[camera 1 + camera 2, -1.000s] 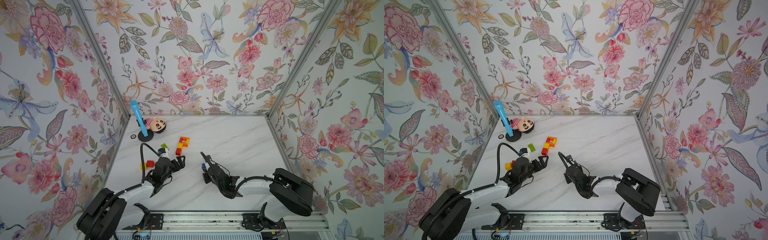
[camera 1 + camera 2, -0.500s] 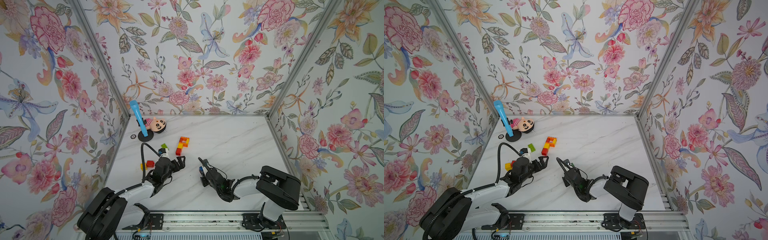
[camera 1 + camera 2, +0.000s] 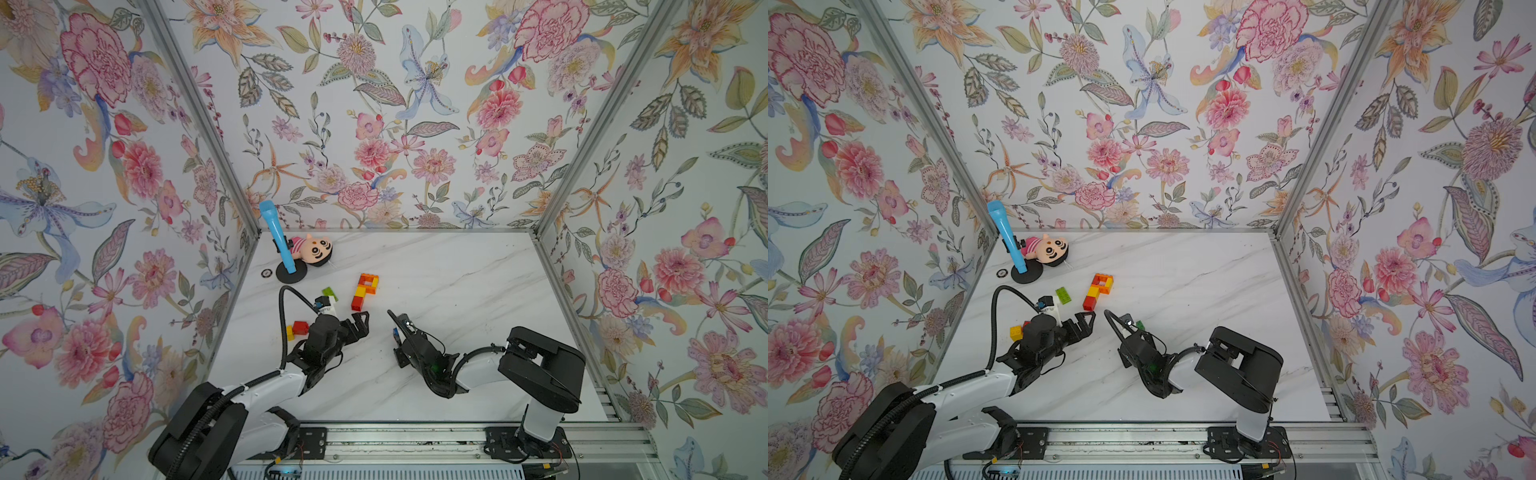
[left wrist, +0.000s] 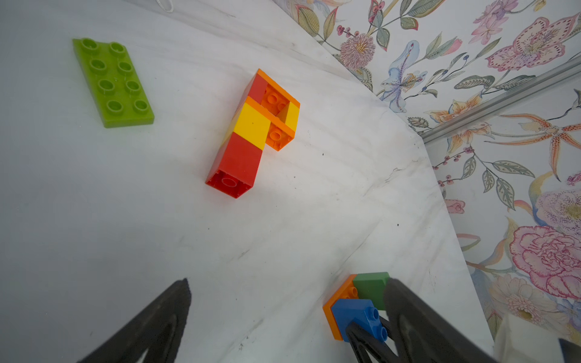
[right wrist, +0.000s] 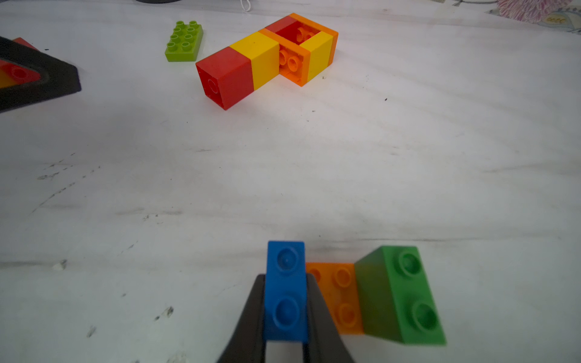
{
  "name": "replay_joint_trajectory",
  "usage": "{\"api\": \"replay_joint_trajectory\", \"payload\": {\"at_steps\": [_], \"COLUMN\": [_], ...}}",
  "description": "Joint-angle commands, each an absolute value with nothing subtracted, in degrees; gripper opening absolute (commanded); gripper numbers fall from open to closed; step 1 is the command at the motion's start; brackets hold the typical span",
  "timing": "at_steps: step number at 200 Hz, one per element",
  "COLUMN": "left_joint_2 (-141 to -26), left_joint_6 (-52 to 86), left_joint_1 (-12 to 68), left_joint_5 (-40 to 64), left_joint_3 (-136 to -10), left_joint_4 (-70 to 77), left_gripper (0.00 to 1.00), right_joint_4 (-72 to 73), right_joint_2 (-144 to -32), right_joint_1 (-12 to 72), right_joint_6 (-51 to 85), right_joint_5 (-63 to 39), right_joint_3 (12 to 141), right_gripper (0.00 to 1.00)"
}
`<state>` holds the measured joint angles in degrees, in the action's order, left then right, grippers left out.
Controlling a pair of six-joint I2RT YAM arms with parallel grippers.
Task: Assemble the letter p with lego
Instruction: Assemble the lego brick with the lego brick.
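A P-shaped lego build [image 3: 365, 291] of red, yellow and orange bricks lies flat mid-table, also in the left wrist view [image 4: 251, 132] and the right wrist view [image 5: 267, 56]. My right gripper [image 5: 285, 278] is shut on a blue brick [image 5: 285, 292] that is joined to an orange plate [image 5: 339, 295] with a green brick [image 5: 399, 295]. This cluster sits low over the table, in front of the P. My left gripper [image 4: 287, 283] is open and holds nothing, just left of that cluster [image 4: 358, 311]. A light green plate [image 3: 329, 293] lies left of the P.
A red brick [image 3: 300, 327] and a yellow brick [image 3: 289, 332] lie beside my left arm. At the back left are a plush doll [image 3: 313, 253], a blue microphone-like toy on a black base [image 3: 276, 232] and a small ring [image 3: 266, 273]. Floral walls enclose three sides.
My right arm has moved slightly to the left with the blue brick cluster still in its grip. The left arm and the P build have stayed put.
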<state>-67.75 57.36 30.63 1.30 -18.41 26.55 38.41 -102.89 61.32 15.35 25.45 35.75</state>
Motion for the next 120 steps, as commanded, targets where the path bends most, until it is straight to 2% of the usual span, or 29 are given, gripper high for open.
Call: {"api": "replay_joint_trajectory", "payload": {"at_steps": [1, 52, 96, 120], "left_joint_2": [-66.9, -66.0, -65.1, -64.3], "left_joint_6": [55.7, 55.2, 55.3, 55.1], "left_joint_1": [29.8, 29.5, 29.3, 29.1], "left_joint_5": [0.1, -0.5, -1.2, -1.6], "left_joint_3": [-20.1, -20.9, -20.8, -20.9], "left_joint_4": [25.0, 23.3, 22.7, 21.7], "left_gripper": [0.99, 0.99, 0.99, 0.99], "right_joint_4": [28.0, 14.0, 14.0, 16.4], "right_joint_2": [-106.8, -109.2, -111.5, -112.0], "right_joint_1": [59.8, 58.6, 59.2, 57.9], "right_joint_6": [14.9, 16.4, 13.5, 13.3], "right_joint_5": [21.1, 19.9, 24.4, 20.7], "right_joint_3": [35.1, 41.1, 41.3, 40.6], "right_gripper": [0.00, 0.00, 0.00, 0.00]}}
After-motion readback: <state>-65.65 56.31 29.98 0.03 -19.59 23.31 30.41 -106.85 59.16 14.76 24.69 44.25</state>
